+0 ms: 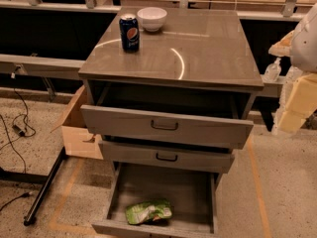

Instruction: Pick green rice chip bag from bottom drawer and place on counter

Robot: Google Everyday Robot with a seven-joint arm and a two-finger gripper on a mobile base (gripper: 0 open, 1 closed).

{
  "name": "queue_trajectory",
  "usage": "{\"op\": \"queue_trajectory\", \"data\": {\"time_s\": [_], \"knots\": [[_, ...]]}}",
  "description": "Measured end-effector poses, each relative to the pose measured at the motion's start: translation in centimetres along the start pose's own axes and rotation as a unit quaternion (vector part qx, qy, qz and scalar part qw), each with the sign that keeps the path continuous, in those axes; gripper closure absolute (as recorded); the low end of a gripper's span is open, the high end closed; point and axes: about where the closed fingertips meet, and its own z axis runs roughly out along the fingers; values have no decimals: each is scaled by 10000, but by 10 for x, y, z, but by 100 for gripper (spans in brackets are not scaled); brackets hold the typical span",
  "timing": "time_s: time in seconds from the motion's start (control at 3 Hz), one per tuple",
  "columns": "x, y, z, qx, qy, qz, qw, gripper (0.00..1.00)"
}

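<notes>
The green rice chip bag [148,211] lies crinkled on the floor of the open bottom drawer [198,192], near the drawer's front wall and a little left of its middle. The counter [198,48] is the glossy grey-brown top of the drawer cabinet. My gripper [297,103] shows at the right edge of the view as pale yellowish blocks under a white arm part. It hangs beside the cabinet's right side, higher than the counter, well above and to the right of the bag. It holds nothing that I can see.
A blue Pepsi can [129,32] and a white bowl [152,18] stand at the counter's back left. Two upper drawers with dark handles [164,125] are partly pulled out above the bottom drawer. A cardboard box [77,128] stands left of the cabinet, and cables [20,128] lie on the floor.
</notes>
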Motion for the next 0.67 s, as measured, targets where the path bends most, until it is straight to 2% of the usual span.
{"op": "queue_trajectory", "data": {"time_s": [0.33, 0.67], "knots": [[0, 0, 0, 1, 0, 0, 10000, 0], [0, -6, 18, 150, -6, 54, 9999, 0]]}}
